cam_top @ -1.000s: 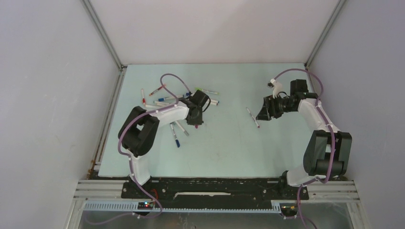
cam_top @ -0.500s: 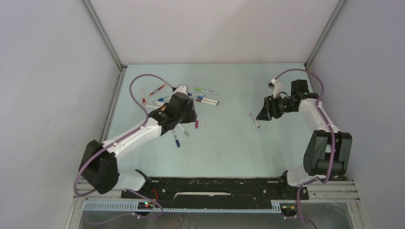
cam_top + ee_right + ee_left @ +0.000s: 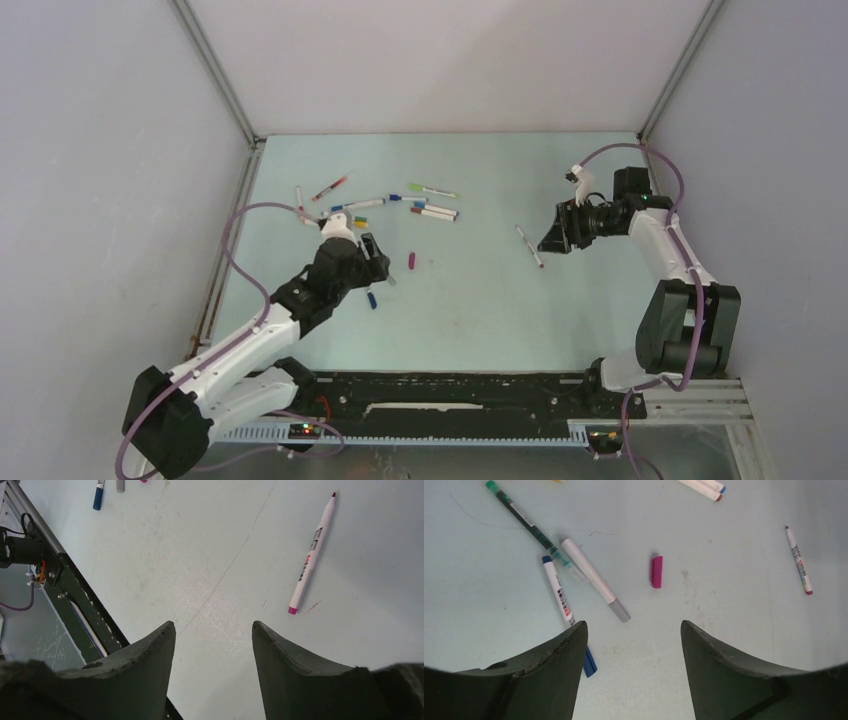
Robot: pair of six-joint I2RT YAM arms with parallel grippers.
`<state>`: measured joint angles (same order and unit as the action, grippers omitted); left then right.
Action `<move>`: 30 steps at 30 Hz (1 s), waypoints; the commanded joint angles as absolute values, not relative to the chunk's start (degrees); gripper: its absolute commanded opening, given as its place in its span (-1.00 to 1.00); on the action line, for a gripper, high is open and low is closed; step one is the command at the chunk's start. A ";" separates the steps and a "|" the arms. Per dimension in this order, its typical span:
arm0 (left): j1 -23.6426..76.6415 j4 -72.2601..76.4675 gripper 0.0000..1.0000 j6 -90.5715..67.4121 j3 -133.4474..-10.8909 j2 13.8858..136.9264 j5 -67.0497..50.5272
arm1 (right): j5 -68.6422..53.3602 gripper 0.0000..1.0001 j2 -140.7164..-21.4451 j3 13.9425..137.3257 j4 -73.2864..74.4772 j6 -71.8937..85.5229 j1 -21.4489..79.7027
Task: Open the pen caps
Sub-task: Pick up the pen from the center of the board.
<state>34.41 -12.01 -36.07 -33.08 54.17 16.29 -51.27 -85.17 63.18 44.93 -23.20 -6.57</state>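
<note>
Jaws of your left end effector [image 3: 633, 630] stand apart with nothing between them, above the counter [image 3: 724, 630]; a loose magenta cap [image 3: 656, 571] lies just ahead, near a grey-capped pen [image 3: 594, 580]. Your right end effector [image 3: 213, 627] is likewise spread and empty, beside a bare-tipped magenta pen [image 3: 310, 555] lying flat on the counter.

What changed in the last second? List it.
The left gripper opened, let go of the magenta cap and drew back toward the near left. The right gripper stayed open near the lone pen.
</note>
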 commanded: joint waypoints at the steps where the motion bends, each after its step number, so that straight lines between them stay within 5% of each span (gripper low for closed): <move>1: 33.04 -8.83 0.45 -39.74 -30.16 53.49 17.75 | -52.69 0.22 -83.59 64.84 45.09 -24.34 -6.86; 14: 29.21 -13.10 0.37 -44.85 -32.31 64.09 16.69 | -52.82 0.22 -83.70 64.78 45.18 -24.43 -7.03; 30: 28.30 -23.54 -0.23 -44.65 -43.70 81.82 17.05 | -52.82 0.22 -83.96 64.78 45.28 -24.43 -7.12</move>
